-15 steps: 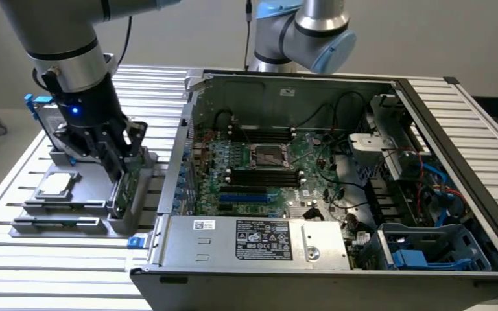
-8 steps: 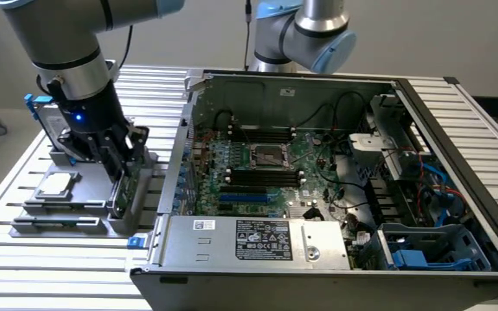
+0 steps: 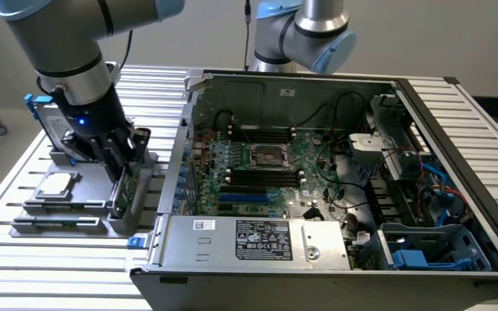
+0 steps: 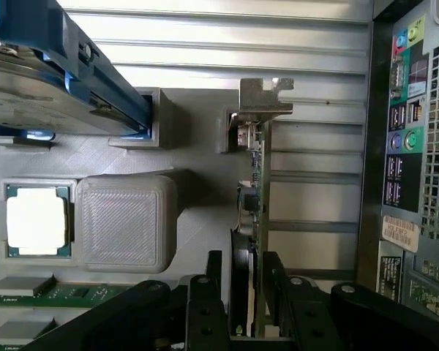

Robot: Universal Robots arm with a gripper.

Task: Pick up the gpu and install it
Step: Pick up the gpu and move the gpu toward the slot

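Green board edge and black cover mark the gpu [image 4: 250,205], which stands on its long edge in a slot of the grey holder [image 4: 124,219]. Its silver end bracket [image 4: 265,95] is at the end away from the gripper. In the exterior view the card sits in the lower left part of the frame, just outside the open computer case [image 3: 430,129].

The gripper [image 4: 243,257] is down over the card with its jaws apart. One of the black fingers [image 4: 205,307] is on the cover side and the other on the board side, so the card runs between them. I cannot tell whether either finger touches it. The card is seated in its slot.

In the same holder, a square processor chip [image 4: 36,221] lies flat in a recess beyond a raised grey block. A hard drive [image 4: 51,88] in a blue frame leans in another slot, and green memory sticks [image 4: 58,292] lie near the chip.

The holder rests on a slatted metal table [image 3: 59,259] at the exterior view's left. The case fills the centre and the exterior view's right, lying with its side off. Its motherboard [image 3: 266,162] is exposed, and a silver power supply [image 3: 258,240] sits along the lower edge.
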